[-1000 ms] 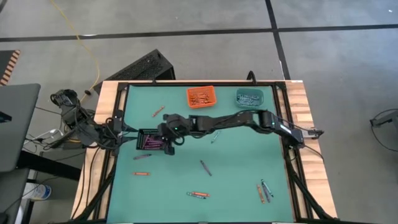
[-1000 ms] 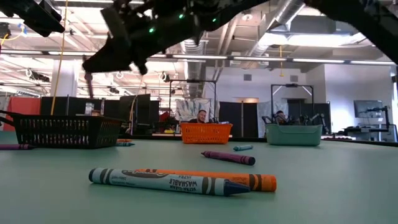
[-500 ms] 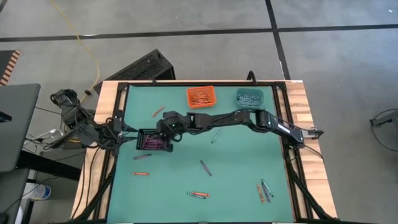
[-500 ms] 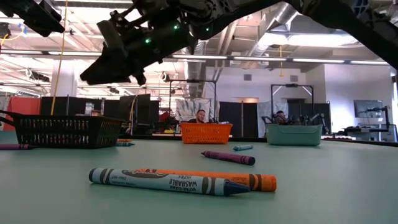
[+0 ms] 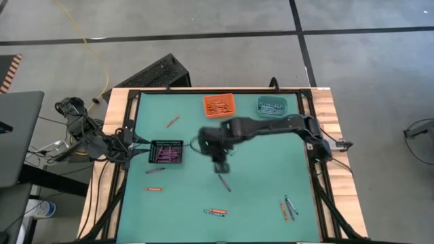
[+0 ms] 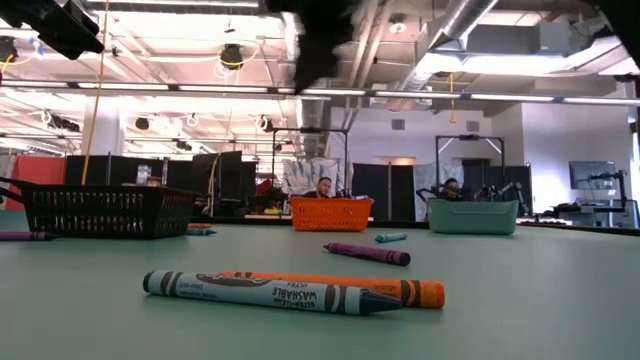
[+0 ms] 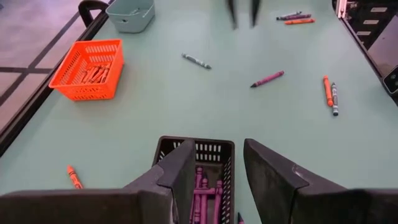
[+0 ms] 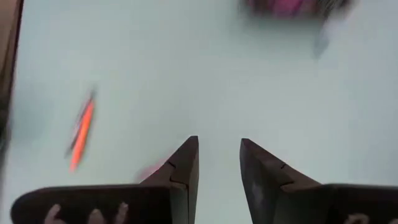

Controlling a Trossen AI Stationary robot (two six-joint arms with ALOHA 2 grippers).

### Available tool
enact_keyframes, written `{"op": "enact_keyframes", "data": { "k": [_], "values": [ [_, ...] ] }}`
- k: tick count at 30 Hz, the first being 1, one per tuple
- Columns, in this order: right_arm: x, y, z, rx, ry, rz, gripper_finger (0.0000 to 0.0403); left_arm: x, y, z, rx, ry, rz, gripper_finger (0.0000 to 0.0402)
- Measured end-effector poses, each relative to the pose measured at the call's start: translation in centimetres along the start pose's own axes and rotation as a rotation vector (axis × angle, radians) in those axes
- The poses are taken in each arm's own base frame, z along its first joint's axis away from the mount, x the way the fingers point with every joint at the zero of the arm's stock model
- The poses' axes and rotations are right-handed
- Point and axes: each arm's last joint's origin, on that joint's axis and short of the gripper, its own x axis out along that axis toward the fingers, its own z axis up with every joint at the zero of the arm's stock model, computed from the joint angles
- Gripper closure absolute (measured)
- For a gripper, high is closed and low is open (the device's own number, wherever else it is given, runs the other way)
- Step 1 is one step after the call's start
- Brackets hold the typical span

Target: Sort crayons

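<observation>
Right gripper is seen at frame centre in the high view, jaws apart, nothing held, just above a purple crayon. Left gripper is parked at the black bin, jaws apart, empty. Other crayons are scattered across the lower frame.

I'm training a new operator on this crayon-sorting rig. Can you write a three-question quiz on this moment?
1. True or false: the right end effector is holding a crayon.
2. Which bin sits directly in front of the left end effector? A) orange bin B) black bin C) teal bin
3. Fill in: the crayons in the black bin are ___ in colour.

Key:
1. False. Its fingers are open and empty above the green table, near a loose purple crayon.
2. B.
3. Purple-pink.
</observation>
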Motion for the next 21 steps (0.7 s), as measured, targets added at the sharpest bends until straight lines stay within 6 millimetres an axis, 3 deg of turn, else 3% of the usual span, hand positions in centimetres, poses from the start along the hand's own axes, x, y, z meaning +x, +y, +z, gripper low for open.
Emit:
{"op": "enact_keyframes", "data": {
  "k": [4, 12, 17, 21],
  "values": [
    [-0.1, 4.4, -2.8, -0.001, 0.218, 0.015, 0.0292, 0.0, 0.0, 0.0, -0.001, 0.0, 0.0, 0.0276],
    [2.3, 13.7, -9.6, -0.098, 0.353, -0.039, 0.0292, 0.0, 0.0, 0.0, 0.0, 0.0, 0.0, 0.0276],
    [1.3, 18.1, -14.8, 0.163, 0.406, -0.082, 0.0292, 0.0, 0.0, 0.0, 0.0, 0.0, 0.0, 0.0276],
    [0.9, 20.3, -19.1, 0.451, 0.477, -0.146, 0.0292, 0.0, 0.0, 0.0, 0.0, 0.0, 0.0, 0.0276]
  ]
}}
